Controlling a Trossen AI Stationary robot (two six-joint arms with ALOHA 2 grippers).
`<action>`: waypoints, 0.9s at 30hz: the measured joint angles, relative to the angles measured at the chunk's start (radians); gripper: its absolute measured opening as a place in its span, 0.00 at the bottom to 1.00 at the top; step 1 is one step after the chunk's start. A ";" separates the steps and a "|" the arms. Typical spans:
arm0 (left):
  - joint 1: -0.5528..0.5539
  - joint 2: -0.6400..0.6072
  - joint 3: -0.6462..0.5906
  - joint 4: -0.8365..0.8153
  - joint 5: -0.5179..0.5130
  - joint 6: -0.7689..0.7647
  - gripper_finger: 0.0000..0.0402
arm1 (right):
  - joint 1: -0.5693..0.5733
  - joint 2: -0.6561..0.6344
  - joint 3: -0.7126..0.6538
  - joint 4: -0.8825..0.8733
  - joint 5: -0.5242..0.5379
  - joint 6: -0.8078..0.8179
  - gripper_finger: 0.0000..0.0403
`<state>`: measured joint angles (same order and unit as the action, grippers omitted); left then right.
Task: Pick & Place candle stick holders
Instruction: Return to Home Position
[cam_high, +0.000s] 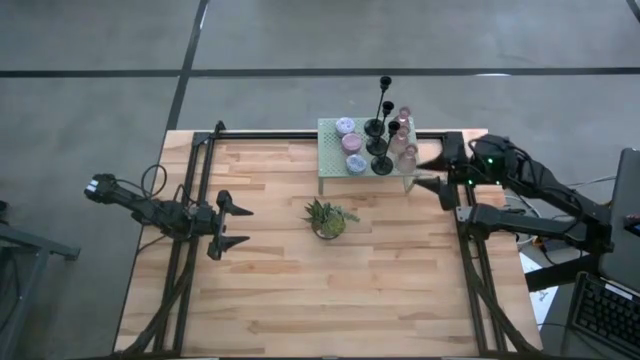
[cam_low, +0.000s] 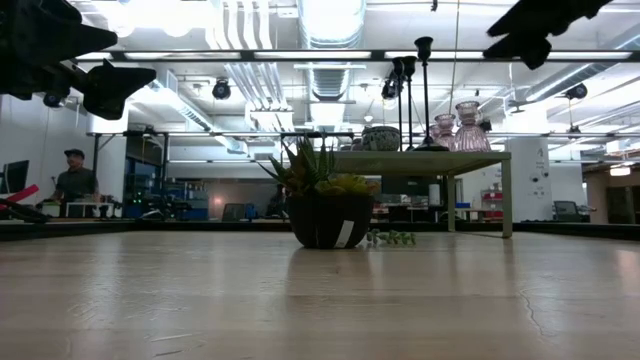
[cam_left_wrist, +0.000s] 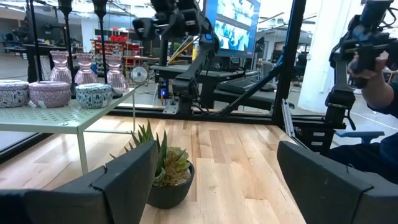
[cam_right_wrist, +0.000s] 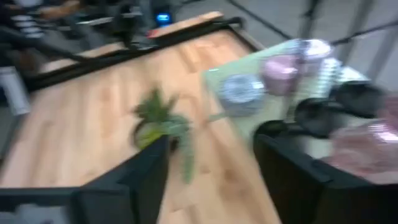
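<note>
The candle stick holders stand on a pale green mesh rack (cam_high: 335, 160) at the table's far side. They are three slim black candlesticks (cam_high: 383, 120), pink glass holders (cam_high: 405, 140) and small round holders (cam_high: 350, 145). The low view shows the candlesticks (cam_low: 424, 90) and pink holders (cam_low: 468, 125) up on the rack (cam_low: 425, 158). My right gripper (cam_high: 428, 168) hovers open just right of the rack, above table level, with nothing between its fingers (cam_right_wrist: 149, 174). My left gripper (cam_high: 235, 225) stands open at the table's left, pointing level toward the plant.
A small spiky green plant in a dark pot (cam_high: 328, 218) stands mid-table, in front of the rack and between the two grippers; the left wrist view has the plant (cam_left_wrist: 165, 174) close ahead. Black frame rails run along the table's left, right and far edges. People show beyond the table.
</note>
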<state>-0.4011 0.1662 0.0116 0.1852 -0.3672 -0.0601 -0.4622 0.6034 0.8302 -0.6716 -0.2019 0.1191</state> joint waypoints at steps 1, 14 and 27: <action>0.000 0.000 0.000 0.000 0.000 0.000 0.83 | 0.015 -0.018 -0.009 0.000 -0.023 0.008 0.53; 0.000 0.000 0.000 0.000 0.000 0.000 0.83 | 0.208 -0.597 -0.324 0.163 -0.151 0.216 0.02; 0.000 0.008 0.000 -0.006 -0.009 0.000 0.83 | 0.284 -0.596 -0.612 0.581 0.013 0.100 0.02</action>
<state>-0.4007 0.1741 0.0120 0.1794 -0.3758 -0.0597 -0.1784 0.0071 0.2177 -0.0908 -0.1893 0.2187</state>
